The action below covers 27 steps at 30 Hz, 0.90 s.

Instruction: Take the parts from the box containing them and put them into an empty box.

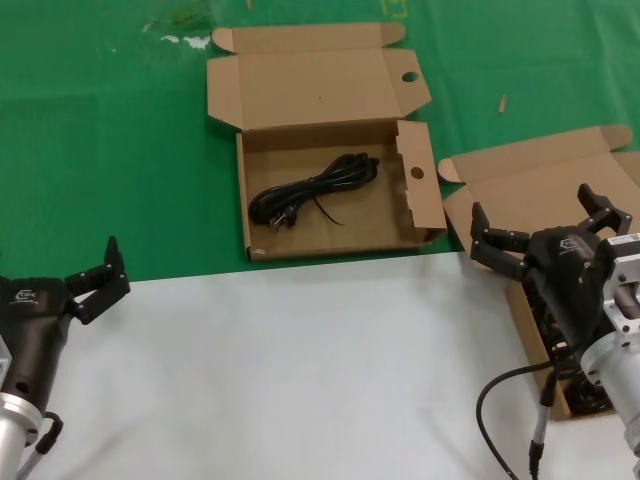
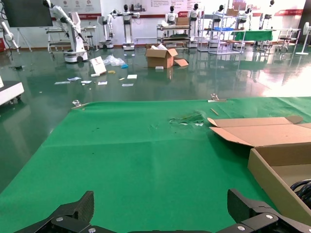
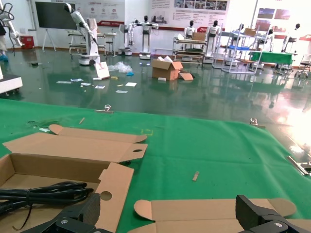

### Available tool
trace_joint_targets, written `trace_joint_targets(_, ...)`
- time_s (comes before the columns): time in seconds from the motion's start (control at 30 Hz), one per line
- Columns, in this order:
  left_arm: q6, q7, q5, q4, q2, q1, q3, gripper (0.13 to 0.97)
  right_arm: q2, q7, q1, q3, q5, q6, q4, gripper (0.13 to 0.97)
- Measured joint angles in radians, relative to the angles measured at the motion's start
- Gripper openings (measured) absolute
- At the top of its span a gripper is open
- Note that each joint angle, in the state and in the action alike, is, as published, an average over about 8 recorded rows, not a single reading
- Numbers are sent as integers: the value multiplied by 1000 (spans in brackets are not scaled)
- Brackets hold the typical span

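Observation:
The cardboard box with round holes in its flaps (image 1: 425,200) lies open in the middle of the green cloth, with one black power cord (image 1: 315,190) in it. The plain-lidded box (image 1: 540,180) lies open at the right, and dark cords (image 1: 590,398) show in it under my right arm. My right gripper (image 1: 532,205) hovers open and empty over this box. My left gripper (image 1: 95,268) is open and empty at the lower left over the white surface. In the right wrist view, the open right gripper (image 3: 170,211) faces the plain lid (image 3: 209,208), with the holed box (image 3: 114,187) and its cord (image 3: 43,191) beside it.
The white tabletop (image 1: 300,370) fills the front and the green cloth (image 1: 120,150) the back. Small scraps lie at the cloth's far edge (image 1: 175,38). The left wrist view shows the open left gripper (image 2: 163,206) over green cloth, with the holed box's wall (image 2: 272,172) beside it.

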Motion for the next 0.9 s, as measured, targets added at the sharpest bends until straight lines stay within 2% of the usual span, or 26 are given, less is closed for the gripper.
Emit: trace_joint_targets(0.9,0,0,0,0,0,0,0,966,0,0,0,0,0,0,0,966)
